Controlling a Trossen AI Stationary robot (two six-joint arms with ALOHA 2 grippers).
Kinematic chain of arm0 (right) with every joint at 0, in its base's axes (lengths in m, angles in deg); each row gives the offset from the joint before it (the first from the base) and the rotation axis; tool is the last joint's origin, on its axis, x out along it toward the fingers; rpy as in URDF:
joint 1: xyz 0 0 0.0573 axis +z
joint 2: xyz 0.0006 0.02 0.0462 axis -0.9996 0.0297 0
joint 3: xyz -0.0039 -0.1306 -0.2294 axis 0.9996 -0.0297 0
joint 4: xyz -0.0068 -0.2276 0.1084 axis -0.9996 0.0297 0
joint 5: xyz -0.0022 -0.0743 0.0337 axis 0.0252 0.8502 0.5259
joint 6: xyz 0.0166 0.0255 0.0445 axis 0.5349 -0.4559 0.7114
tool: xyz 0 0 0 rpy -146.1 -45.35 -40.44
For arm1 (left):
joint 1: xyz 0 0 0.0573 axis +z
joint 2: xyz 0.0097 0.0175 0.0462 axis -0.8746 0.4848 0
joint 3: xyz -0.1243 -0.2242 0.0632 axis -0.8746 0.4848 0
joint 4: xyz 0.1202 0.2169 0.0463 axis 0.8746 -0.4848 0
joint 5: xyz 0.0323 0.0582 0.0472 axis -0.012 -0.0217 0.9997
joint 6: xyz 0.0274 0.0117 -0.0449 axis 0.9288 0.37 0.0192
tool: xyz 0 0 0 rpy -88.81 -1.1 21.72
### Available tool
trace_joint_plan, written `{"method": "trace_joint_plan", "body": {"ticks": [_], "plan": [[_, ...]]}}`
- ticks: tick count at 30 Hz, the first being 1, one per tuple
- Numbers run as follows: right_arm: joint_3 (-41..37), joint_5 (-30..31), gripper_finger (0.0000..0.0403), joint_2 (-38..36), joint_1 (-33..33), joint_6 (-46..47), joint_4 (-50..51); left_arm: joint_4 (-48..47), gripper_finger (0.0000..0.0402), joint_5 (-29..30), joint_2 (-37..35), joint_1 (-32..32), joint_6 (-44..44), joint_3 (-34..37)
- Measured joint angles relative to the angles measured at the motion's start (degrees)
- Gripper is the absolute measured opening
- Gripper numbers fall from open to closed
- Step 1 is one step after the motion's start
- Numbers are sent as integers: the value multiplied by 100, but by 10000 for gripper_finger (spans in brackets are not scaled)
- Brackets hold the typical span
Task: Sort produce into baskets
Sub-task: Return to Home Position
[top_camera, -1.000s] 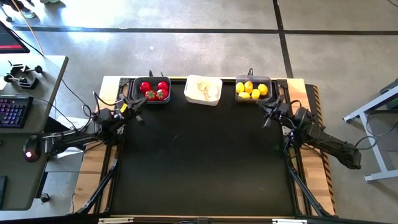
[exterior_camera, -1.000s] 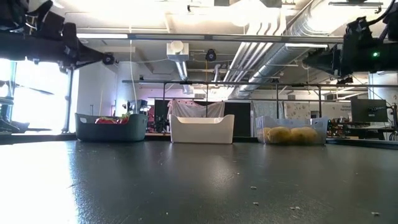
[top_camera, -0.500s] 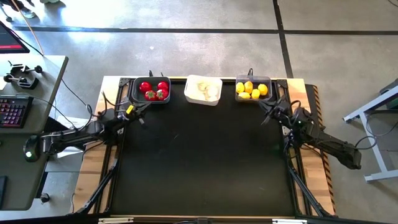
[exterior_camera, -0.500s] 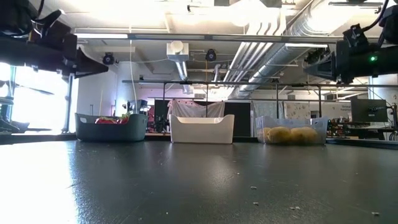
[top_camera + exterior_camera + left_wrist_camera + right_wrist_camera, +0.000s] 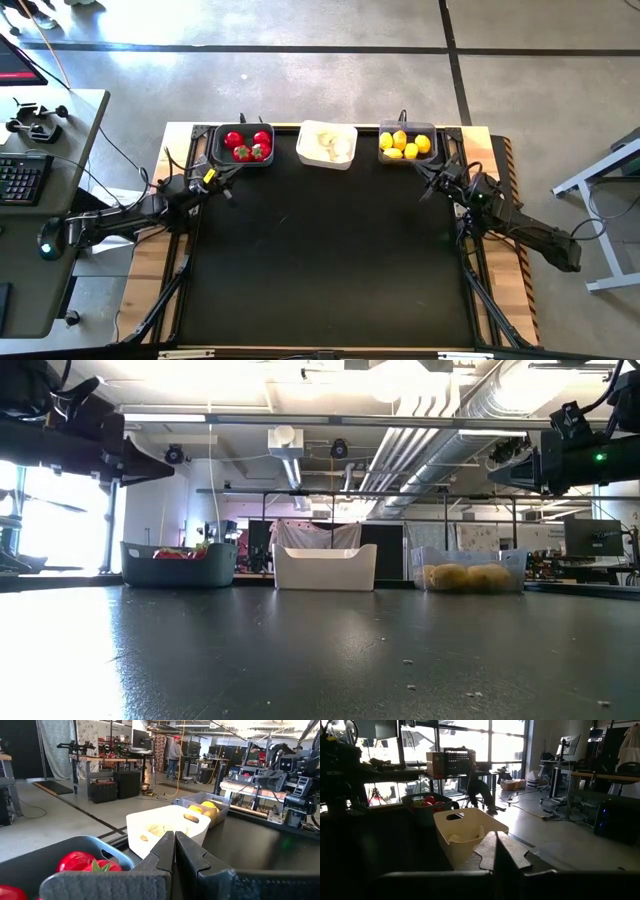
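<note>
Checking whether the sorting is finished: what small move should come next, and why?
Probably just draw both arms back to rest, picking nothing. The tomatoes lie in the grey bin, the garlic in the white bin, the lemons in the clear bin, and the mat shows no loose piece. The left gripper and right gripper are shut and empty.

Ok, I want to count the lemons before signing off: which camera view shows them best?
The high view: looking straight down, it separates the lemons. The low view merges them behind the clear wall of their bin; the left wrist view catches a couple over the rim; the right wrist view shows none.
</note>
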Motion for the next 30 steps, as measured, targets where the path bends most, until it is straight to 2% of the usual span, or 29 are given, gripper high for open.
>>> {"method": "trace_joint_plan", "body": {"ticks": [17,30], "plan": [[4,0,0,0,0,0,15,0,0,0,-2,0,-5,0],[7,0,0,0,0,0,17,-2,0,-2,-2,-446,-7,0]]}}
